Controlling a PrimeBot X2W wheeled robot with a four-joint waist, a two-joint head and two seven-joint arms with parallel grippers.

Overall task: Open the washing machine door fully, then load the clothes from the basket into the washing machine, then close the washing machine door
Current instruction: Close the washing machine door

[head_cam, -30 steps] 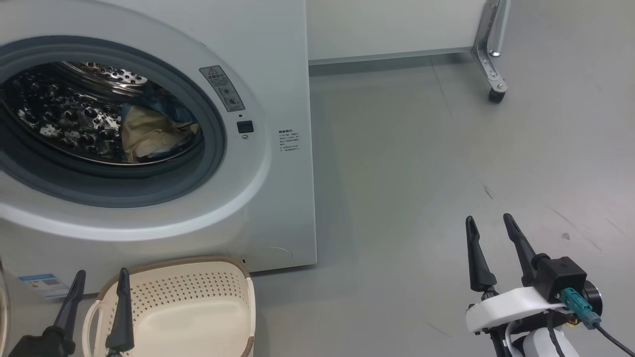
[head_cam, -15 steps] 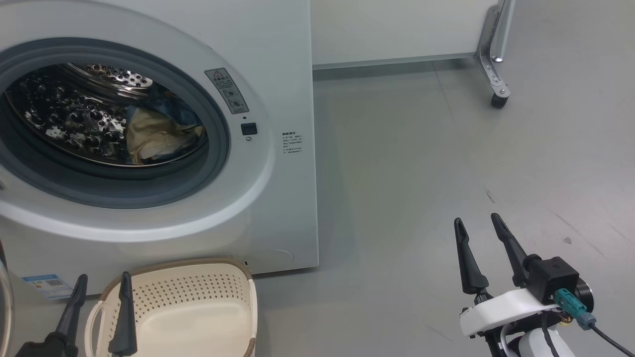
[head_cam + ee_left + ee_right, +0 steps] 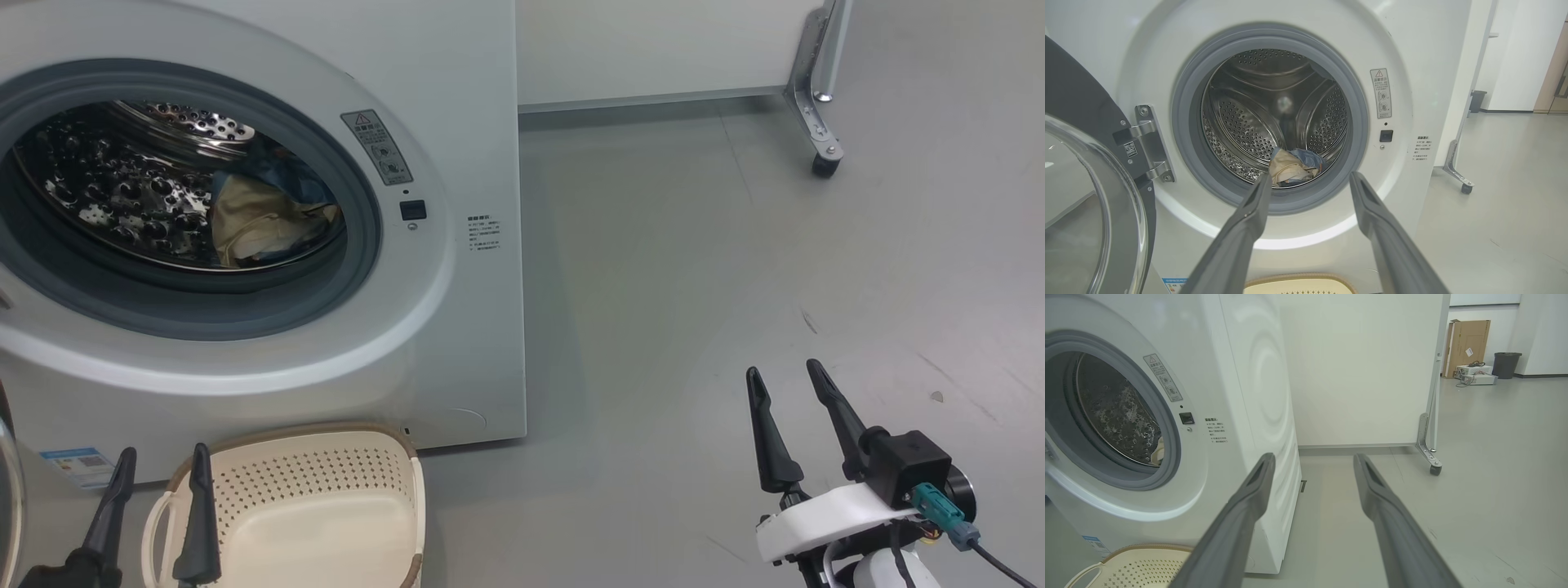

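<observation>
Head view: clothes (image 3: 261, 224) in washing machine (image 3: 457, 122); basket (image 3: 318, 427) bare on floor (image 3: 694, 286); left end effector (image 3: 163, 449), right end effector (image 3: 782, 369) spread, empty.
Left wrist view: washing machine door (image 3: 1069, 90) hangs open leftward, nearer left arm.
Right wrist view: fingers (image 3: 1249, 498) spread.

- The washing machine (image 3: 478, 343) is seen in white, its seal (image 3: 365, 237) in grey.
- The clothes (image 3: 253, 224) are shown cream and blue.
- The basket (image 3: 310, 482) is coloured cream, hole-dotted, brown-rimmed.
</observation>
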